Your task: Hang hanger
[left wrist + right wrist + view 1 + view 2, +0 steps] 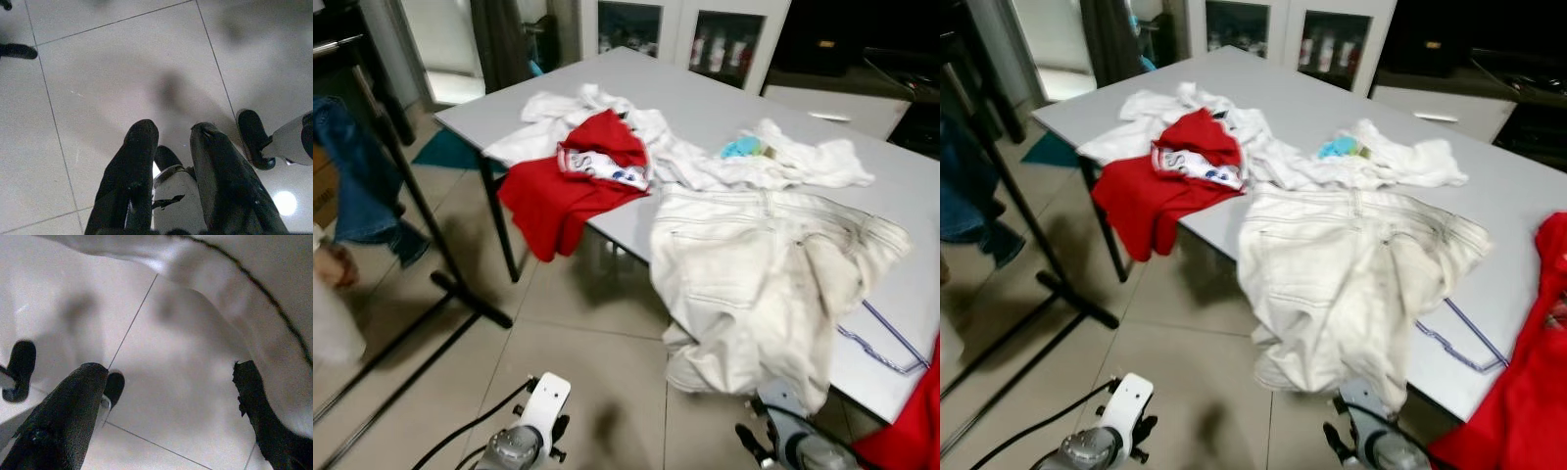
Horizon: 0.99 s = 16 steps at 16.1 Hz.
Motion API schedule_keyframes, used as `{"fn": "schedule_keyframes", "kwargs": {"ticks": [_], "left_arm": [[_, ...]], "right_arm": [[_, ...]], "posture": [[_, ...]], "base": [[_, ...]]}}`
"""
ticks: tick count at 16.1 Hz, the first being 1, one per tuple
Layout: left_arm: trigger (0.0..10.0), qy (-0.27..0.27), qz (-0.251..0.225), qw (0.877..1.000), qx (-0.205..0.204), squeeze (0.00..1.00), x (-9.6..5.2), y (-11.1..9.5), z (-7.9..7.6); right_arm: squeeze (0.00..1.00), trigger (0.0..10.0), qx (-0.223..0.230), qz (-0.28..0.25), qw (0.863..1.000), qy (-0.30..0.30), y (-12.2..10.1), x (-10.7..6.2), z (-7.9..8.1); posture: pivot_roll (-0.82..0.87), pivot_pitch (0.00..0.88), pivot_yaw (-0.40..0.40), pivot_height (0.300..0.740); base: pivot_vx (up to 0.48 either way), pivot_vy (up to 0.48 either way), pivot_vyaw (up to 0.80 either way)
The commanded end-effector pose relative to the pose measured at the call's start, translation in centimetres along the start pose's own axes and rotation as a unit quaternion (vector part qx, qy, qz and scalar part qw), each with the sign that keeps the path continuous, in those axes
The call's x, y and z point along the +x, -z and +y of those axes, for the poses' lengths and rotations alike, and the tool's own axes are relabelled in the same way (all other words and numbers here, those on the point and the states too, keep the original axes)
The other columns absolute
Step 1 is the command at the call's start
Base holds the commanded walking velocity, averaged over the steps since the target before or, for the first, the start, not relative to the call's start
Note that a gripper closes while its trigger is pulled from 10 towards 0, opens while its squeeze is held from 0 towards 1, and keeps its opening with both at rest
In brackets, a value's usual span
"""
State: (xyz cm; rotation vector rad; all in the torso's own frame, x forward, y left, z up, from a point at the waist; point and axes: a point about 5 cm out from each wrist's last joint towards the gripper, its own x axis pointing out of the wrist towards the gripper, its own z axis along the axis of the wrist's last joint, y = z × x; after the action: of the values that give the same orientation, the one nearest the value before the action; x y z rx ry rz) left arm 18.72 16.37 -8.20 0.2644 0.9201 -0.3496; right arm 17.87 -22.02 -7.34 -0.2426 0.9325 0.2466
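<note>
Our open, empty right pincer (171, 396) hangs under the trousers (759, 284); reaching the hanger (881, 343) above may snag them.

A grey table (724, 103) stands on a tiled floor (578, 323), ahead of and above the two low-hanging arms, and carries a spread of laundry. Directly above the right gripper (166, 396) a pair of off-white trousers (764, 274) drapes over the near edge, with a thin wire hanger (881, 343) lying flat on the tabletop just to its right. Farther ahead, beyond the left gripper (168, 147), a red garment (573, 181) hangs over the edge beside white clothes (705, 157), with a small blue item (741, 148) among them.
</note>
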Motion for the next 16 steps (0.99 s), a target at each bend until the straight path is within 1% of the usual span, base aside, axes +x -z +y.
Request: {"fn": "schedule_keyframes", "kwargs": {"ticks": [1, 5, 6, 8, 9, 11, 16], "left_arm": [[10.0, 0.000, -0.005, 1.000, 0.005, 0.00, 0.13, -0.55, -0.02], [10.0, 0.003, -0.004, 1.000, 0.011, 0.00, 0.13, -0.46, -0.13], [10.0, 0.008, -0.003, 1.000, 0.022, 0.00, 0.12, -0.41, -0.23], [10.0, 0.013, -0.004, 0.999, 0.029, 0.00, 0.12, -0.40, -0.37], [10.0, 0.011, -0.003, 1.000, 0.024, 0.00, 0.13, -0.37, -0.39], [10.0, 0.009, -0.004, 1.000, 0.018, 0.00, 0.15, -0.44, -0.41], [10.0, 0.009, -0.004, 1.000, 0.020, 0.00, 0.19, -0.51, -0.46]], "right_arm": [[0.00, 10.0, 0.007, 0.005, 1.000, 0.007, 0.47, -0.15, -0.31], [0.00, 10.0, 0.008, 0.009, 1.000, 0.005, 0.73, -0.16, -0.24], [0.00, 10.0, 0.007, 0.010, 1.000, 0.005, 0.83, -0.19, -0.24], [0.00, 10.0, 0.006, 0.011, 1.000, 0.006, 0.89, -0.20, -0.26], [0.00, 10.0, 0.006, 0.011, 1.000, 0.006, 0.93, -0.21, -0.30], [0.00, 10.0, 0.005, 0.012, 1.000, 0.007, 0.98, -0.25, -0.41], [0.00, 10.0, 0.001, 0.013, 1.000, 0.007, 1.02, -0.28, -0.47]], "posture": [[-0.08, 0.000, -0.018, 0.740], [-0.08, 0.000, -0.017, 0.740], [-0.08, 0.000, -0.016, 0.740], [-0.09, 0.000, -0.015, 0.740], [-0.09, 0.000, -0.016, 0.740], [-0.09, 0.000, -0.017, 0.740], [-0.09, 0.000, -0.017, 0.740]], "base": [[0.000, 0.000, -0.80], [0.000, 0.000, -0.79], [0.000, -0.480, -0.79], [0.000, -0.480, -0.79], [0.000, -0.480, -0.79], [0.000, 0.000, -0.79], [0.000, 0.000, -0.78]]}}
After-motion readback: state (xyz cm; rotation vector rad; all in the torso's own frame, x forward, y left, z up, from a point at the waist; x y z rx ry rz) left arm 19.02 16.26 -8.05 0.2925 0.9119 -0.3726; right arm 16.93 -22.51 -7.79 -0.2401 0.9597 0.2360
